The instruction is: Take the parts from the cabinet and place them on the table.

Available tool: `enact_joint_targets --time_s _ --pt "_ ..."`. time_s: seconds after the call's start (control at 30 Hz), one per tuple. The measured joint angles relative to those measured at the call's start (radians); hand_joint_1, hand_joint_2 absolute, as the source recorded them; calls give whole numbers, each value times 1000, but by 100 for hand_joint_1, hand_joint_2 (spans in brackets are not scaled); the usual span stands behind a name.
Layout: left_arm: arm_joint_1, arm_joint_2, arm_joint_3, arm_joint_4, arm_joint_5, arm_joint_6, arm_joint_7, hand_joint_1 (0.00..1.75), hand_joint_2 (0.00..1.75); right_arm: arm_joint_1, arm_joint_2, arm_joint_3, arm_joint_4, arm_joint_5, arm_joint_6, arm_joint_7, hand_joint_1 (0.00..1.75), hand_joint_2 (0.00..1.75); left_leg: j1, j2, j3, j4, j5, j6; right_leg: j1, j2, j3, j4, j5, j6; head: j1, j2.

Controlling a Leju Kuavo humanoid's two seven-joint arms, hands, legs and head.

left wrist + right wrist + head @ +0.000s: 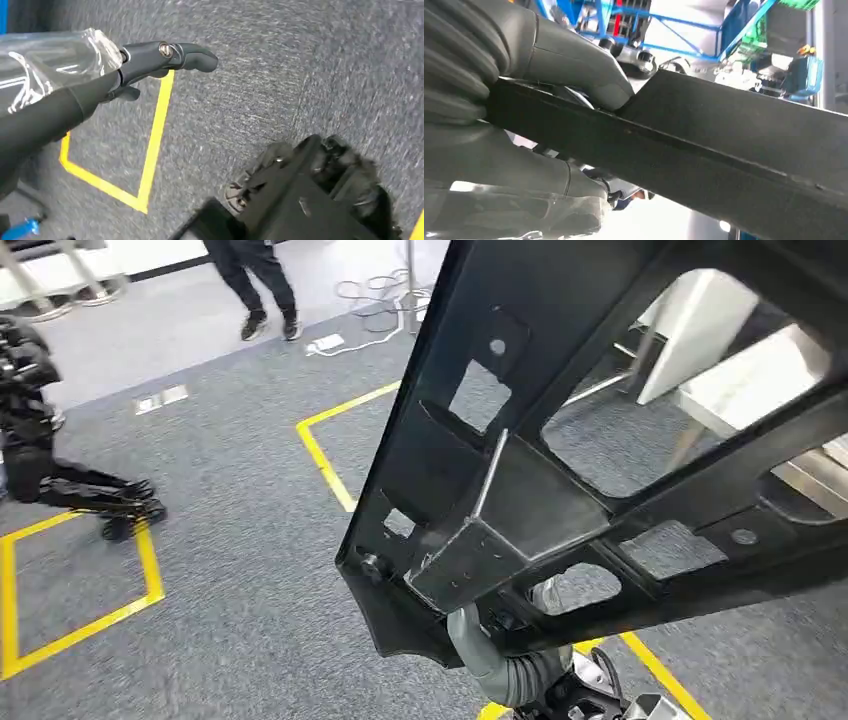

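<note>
- At the far left of the head view, a second dark robot (40,440) stands on the grey carpet (230,540), its feet beside a square marked in yellow tape (150,575).
- Further along, near the top, a person's legs (262,285) in dark trousers and shoes stand by a white power strip (326,343) and loose cables.
- Another yellow tape outline (318,445) runs across the carpet toward the centre.
- The left hand (150,62) hangs over the carpet in its wrist view; its dark fingers (192,55) are extended with nothing in them, and clear plastic wrap (55,62) covers the wrist behind it.
- The large black part (560,470), a flat panel with cut-out openings and a black bracket (500,540) at its middle, is raised off the floor and tilted, filling the centre and right of the head view.
- The right hand (524,125) grasps the part's edge (724,150): in its wrist view the grey thumb (574,70) presses on one face of the part and the fingers (514,170) wrap the opposite face.
- Through the part's openings at the right, white table surfaces (750,380) on metal legs stand on the carpet.
</note>
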Motion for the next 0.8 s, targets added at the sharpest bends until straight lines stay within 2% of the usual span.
enact_joint_targets --time_s 0.03,0.07,0.1,0.13,0.2,0.27,0.3,0.33,0.37,0.4,0.43,0.47,0.5,0.53,0.57,0.6,0.67,0.73,0.77,0.8 --pt "2 0 0 0 -1 0 0 0 175 0 0 0 0 1 0 0 175 175 -3 -3 27 -64 44 8 1 16 2 0 0 0 0 0" --pt "2 0 0 0 -1 0 0 0 175 0 0 0 0 2 0 0 175 175 -6 -15 68 -163 99 17 1 31 5 0 0 0 0 0" --pt "5 0 -1 0 -1 -2 2 0 175 0 0 0 -1 2 0 1 175 175 -8 -54 106 -261 150 26 0 43 6 0 1 1 0 0" --pt "9 2 -1 0 -1 -2 1 0 175 0 0 0 -1 3 0 0 175 175 -8 -110 120 -297 148 35 2 53 2 1 3 5 1 0" --pt "12 1 -1 0 0 -3 1 0 175 0 -1 0 -2 3 -1 1 175 175 -13 -96 118 -313 149 32 -7 75 -10 1 10 16 1 0" --pt "8 -1 -1 0 -1 -3 0 0 175 1 -1 0 -3 4 -1 2 175 175 -13 -75 121 -320 155 39 -9 100 -14 -7 17 30 1 0" --pt "9 -4 -1 0 -1 -3 0 0 175 2 -2 0 -4 6 -2 2 175 175 -3 -59 129 -334 165 43 -8 66 -16 6 9 29 0 0" --pt "12 -3 -1 0 -1 -3 0 0 175 0 -2 0 -4 9 -3 1 175 175 -4 -47 134 -341 166 47 0 6 -33 41 -19 33 5 0" --pt "15 -3 -1 0 0 -3 0 0 175 -2 -2 0 -4 9 -3 1 175 175 -6 -30 134 -341 166 51 -2 -21 -68 113 -61 39 5 0" --pt "17 -3 -1 0 0 -3 0 0 175 -1 -2 0 -4 9 -3 1 175 175 -7 -15 134 -341 165 52 -6 -32 -108 195 -100 43 5 0" --pt "17 -3 -1 0 0 -3 0 0 175 0 -2 0 -4 9 -3 2 175 175 -8 0 132 -341 165 51 -8 -36 -146 273 -129 48 5 0" --pt "17 -3 -1 0 0 -2 0 0 175 0 -3 0 -4 9 -3 2 175 175 -7 15 131 -340 164 51 -11 -36 -170 321 -138 52 5 0" --pt "17 -3 -1 0 0 -3 -1 0 175 0 -3 0 -4 9 -3 2 175 175 -6 30 131 -340 163 49 -14 -38 -165 312 -123 57 5 0" --pt "17 -3 -1 0 0 -2 -2 0 175 0 -3 0 -4 9 -3 2 175 175 -4 42 132 -340 161 46 -18 -43 -133 252 -89 60 5 0" --pt "16 -3 -1 0 0 -2 -2 0 175 0 -3 0 -4 9 -3 2 175 175 -2 54 135 -339 158 42 -20 -57 -77 155 -47 64 5 0" --pt "16 -3 -1 0 0 -2 -2 0 175 0 -3 0 -4 9 -3 2 175 175 -1 58 137 -339 157 40 -21 -64 -58 125 -35 65 5 0" --pt "16 -3 -1 0 0 -2 -2 0 175 0 -3 0 -4 9 -3 2 175 175 -1 58 137 -339 157 40 -21 -64 -58 125 -35 65 5 0" --pt "16 -3 -1 0 0 -2 -2 0 175 0 -3 0 -4 9 -3 2 175 175 -1 60 138 -338 156 39 -21 -71 -44 99 -26 66 5 0" --pt "16 -3 -1 0 1 -1 -2 0 175 -1 -3 0 -4 9 -3 2 175 175 -3 68 143 -335 151 31 -23 -118 10 14 -2 69 6 0" --pt "17 -1 -1 0 1 0 -2 0 175 -3 -3 0 -4 9 -3 2 175 175 -7 72 141 -335 147 27 -18 -134 15 -6 -16 67 6 0"
